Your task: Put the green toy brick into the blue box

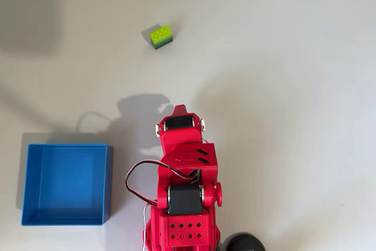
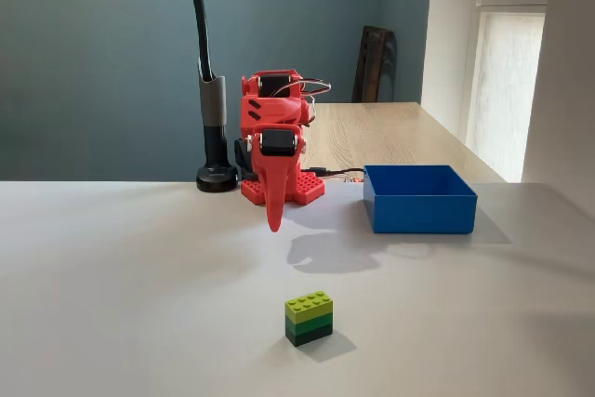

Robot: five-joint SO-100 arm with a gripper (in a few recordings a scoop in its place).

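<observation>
The pale grey table (image 2: 112, 276) spans both views, and behind it in the fixed view stands a light wooden tabletop (image 2: 390, 132) against a dark teal wall.

The red arm (image 1: 183, 186) sits folded over its base at the bottom middle of the overhead view; in the fixed view it stands at the far side of the table, beside a black gooseneck stand (image 2: 216, 137) on a round foot. A black cable (image 1: 138, 177) loops out from the arm's left side in the overhead view.

The blue box (image 1: 108, 183) rests flat on the table, to the left of the arm in the overhead view and to its right in the fixed view (the two cameras face opposite ways). Its bottom is bare.

The gripper (image 2: 273, 220) hangs pointing downward above the table, fingers pressed together into one tapering tip with nothing between them.

The green toy brick (image 1: 160, 36) stands upright on the table, studs up, well apart from both the gripper and the box; in the fixed view it lies nearest the camera.
</observation>
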